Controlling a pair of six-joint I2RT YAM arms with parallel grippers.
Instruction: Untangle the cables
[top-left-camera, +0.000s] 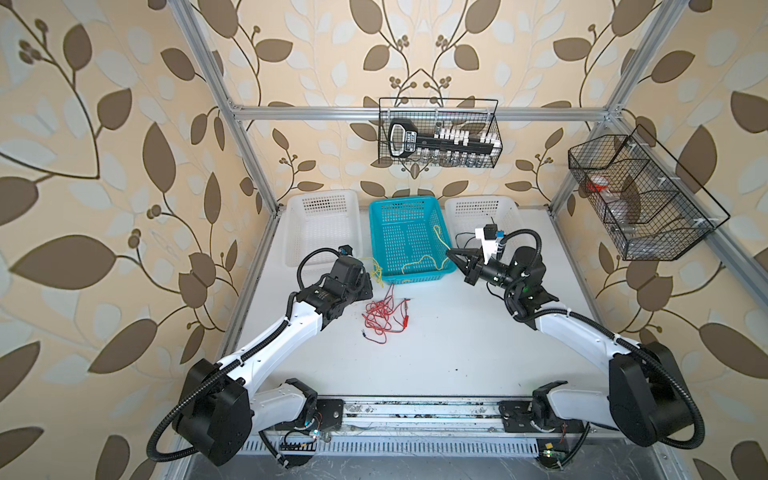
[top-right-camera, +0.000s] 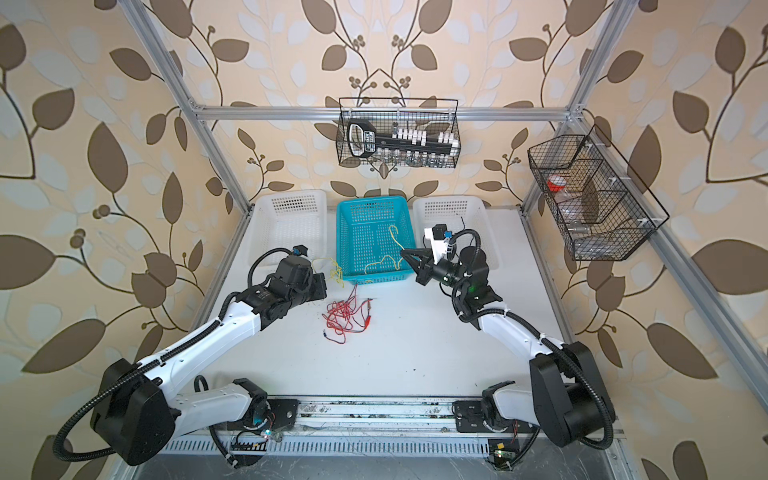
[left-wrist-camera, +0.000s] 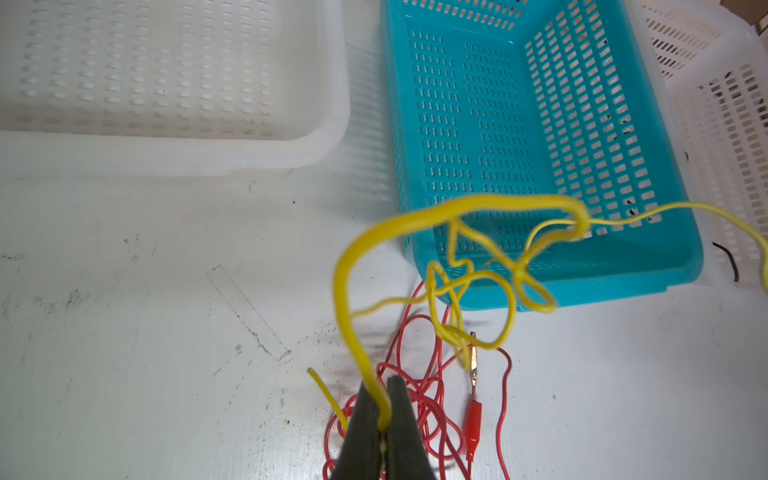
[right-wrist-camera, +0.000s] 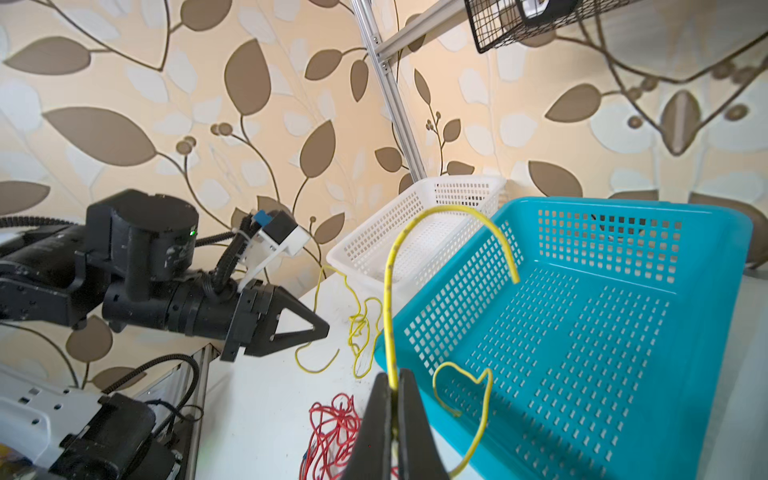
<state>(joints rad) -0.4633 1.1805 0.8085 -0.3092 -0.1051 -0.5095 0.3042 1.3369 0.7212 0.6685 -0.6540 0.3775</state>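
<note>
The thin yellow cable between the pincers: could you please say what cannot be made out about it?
The left pincer gripping the thin yellow cable: hidden under the black wrist in both top views.
Its loops, knotted or merely crossing: blurred in the left wrist view, too small in both top views.

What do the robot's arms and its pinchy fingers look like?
The left arm and right arm have smooth white shells and chunky black joints. Ribbed black hoses loop along them. The left gripper and right gripper are black, pointed triangles. A white camera block with a blue plug sits on the right wrist.
</note>
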